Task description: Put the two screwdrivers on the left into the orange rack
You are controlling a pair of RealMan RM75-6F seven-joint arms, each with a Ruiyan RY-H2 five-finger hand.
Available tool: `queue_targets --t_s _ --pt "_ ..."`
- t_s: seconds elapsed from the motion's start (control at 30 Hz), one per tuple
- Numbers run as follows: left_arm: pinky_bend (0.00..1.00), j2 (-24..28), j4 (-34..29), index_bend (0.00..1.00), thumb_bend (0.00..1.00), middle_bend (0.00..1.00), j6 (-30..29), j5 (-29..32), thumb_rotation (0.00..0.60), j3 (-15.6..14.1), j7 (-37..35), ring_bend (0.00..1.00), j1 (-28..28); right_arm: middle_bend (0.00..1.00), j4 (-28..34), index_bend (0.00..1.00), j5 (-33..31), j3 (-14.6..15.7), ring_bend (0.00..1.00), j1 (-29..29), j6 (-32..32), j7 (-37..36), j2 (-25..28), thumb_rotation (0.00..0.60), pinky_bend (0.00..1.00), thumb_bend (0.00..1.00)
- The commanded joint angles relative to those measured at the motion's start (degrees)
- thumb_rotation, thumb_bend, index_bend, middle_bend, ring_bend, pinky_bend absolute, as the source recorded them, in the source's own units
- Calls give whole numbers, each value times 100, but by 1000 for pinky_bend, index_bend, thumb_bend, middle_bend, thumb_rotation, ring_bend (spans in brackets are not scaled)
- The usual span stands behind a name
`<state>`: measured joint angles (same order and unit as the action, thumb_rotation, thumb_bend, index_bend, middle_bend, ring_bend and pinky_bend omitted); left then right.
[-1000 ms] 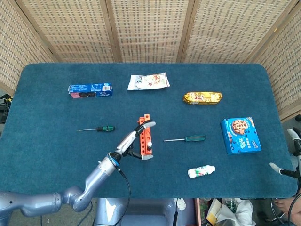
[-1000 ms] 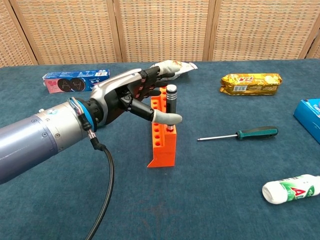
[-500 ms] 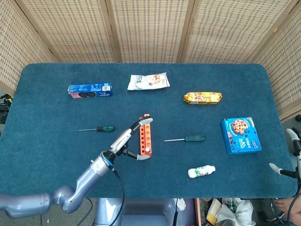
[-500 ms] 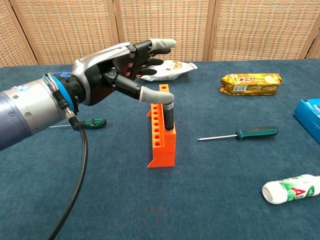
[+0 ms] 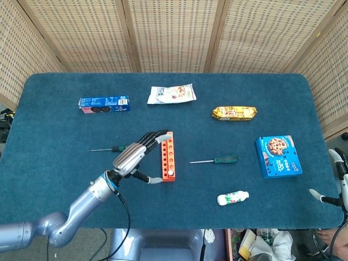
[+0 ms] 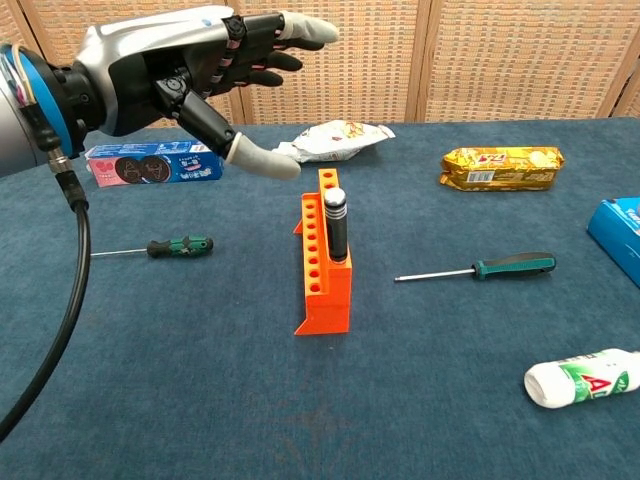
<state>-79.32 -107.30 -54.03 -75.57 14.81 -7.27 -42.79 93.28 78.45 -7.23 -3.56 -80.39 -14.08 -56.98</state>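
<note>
Blue-carpeted table [image 5: 65, 125], left hand [image 6: 190, 75] raised with fingers spread, empty, at 10 o'clock of the orange rack [image 6: 322, 262], black-handled screwdriver [image 6: 336, 224] upright in that rack, green-handled screwdriver [image 6: 152, 247] lying at the rack's 9 o'clock, right hand [image 5: 333, 179] at table's edge, grip indiscernible.

Silver robot hand [image 6: 170, 70], blk joints, blk cable.

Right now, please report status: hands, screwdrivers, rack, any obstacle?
Left hand open, above the table, holding nothing. Right hand at table edge, state unclear. One screwdriver upright in orange rack; second screwdriver flat on table, left of rack. No obstacle between.
</note>
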Motion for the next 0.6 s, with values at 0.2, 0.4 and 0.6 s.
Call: queue_targets --t_s 0.2,0.4,0.6 --pt "0 141 -680 0 0 0 -29 865 600 -201 2647 0 -466 0 -8 0 -28 -4 0 -5 12 17 -12 600 0 0" --pt "0 -363 -373 0 0 0 -318 1062 600 -180 3168 0 -648 0 -25 0 -52 -9 0 -17 42 9 -15 600 0 0" --pt "0 -654 -117 0 0 0 -396 1254 600 -161 3299 0 -770 0 -45 0 -87 -21 0 -23 68 -21 -11 600 0 0"
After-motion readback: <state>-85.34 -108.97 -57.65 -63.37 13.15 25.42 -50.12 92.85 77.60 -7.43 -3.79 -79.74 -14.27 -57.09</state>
